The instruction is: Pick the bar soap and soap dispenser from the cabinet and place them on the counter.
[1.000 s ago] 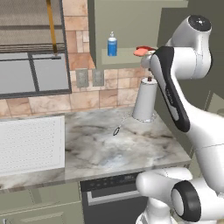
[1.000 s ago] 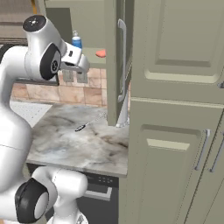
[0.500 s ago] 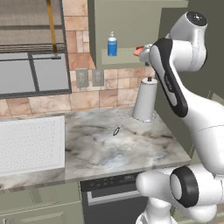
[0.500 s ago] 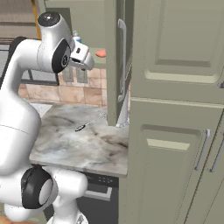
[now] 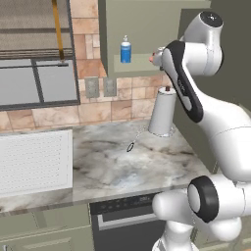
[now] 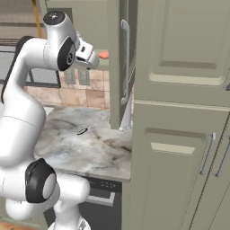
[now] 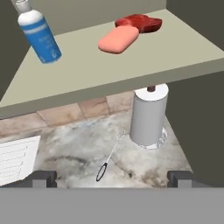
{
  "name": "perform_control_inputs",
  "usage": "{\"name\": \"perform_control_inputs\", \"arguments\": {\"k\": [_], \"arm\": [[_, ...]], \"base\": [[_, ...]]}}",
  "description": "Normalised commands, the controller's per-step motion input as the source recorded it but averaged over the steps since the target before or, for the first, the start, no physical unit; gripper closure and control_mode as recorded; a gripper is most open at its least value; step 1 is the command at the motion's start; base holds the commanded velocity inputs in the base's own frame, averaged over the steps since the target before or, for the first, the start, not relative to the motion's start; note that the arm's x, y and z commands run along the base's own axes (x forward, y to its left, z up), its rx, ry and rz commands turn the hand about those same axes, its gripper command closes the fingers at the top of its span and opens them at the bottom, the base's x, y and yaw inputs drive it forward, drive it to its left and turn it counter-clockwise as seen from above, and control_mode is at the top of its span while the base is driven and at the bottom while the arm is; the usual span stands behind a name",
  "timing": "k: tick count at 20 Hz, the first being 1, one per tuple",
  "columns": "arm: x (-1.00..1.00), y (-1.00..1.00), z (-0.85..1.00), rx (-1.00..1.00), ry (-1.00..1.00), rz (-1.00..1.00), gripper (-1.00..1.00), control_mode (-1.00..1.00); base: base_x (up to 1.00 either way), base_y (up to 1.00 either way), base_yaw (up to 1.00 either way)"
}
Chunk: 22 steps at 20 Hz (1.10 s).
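Bar soap point(image 7: 118, 40): one; soap dispenser point(image 7: 40, 37): one; both on cabinet point(image 7: 109, 70) shelf; jaws wide, empty.

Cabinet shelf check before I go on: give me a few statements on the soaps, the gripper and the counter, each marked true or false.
1. The bar soap lies on the cabinet shelf. True.
2. The soap dispenser stands on the counter. False: it is on the shelf, apart from the bar soap.
3. The gripper is shut on the bar soap. False: it is open and holds nothing.
4. A paper-towel roll stands on the counter below the shelf. True.
5. The red disc lies at the shelf's front edge. False: it lies behind the bar soap.
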Motion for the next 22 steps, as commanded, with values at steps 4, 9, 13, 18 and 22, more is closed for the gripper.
{"name": "perform_control_inputs", "arguments": {"k": [4,9,13,18,22], "arm": [[0.29,0.00,0.00,0.00,0.00,-0.03,-1.00,-1.00],[0.32,-0.04,0.00,0.00,0.00,-0.02,-1.00,-1.00],[0.30,-0.07,0.00,0.00,0.00,-0.01,-1.00,-1.00],[0.33,-0.07,0.00,0.00,0.00,0.00,-1.00,-1.00],[0.32,-0.09,0.00,0.01,0.00,0.00,-1.00,-1.00]], "base": [[0.00,0.00,0.00],[0.00,0.00,0.00],[0.00,0.00,0.00],[0.00,0.00,0.00],[0.00,0.00,0.00]]}}
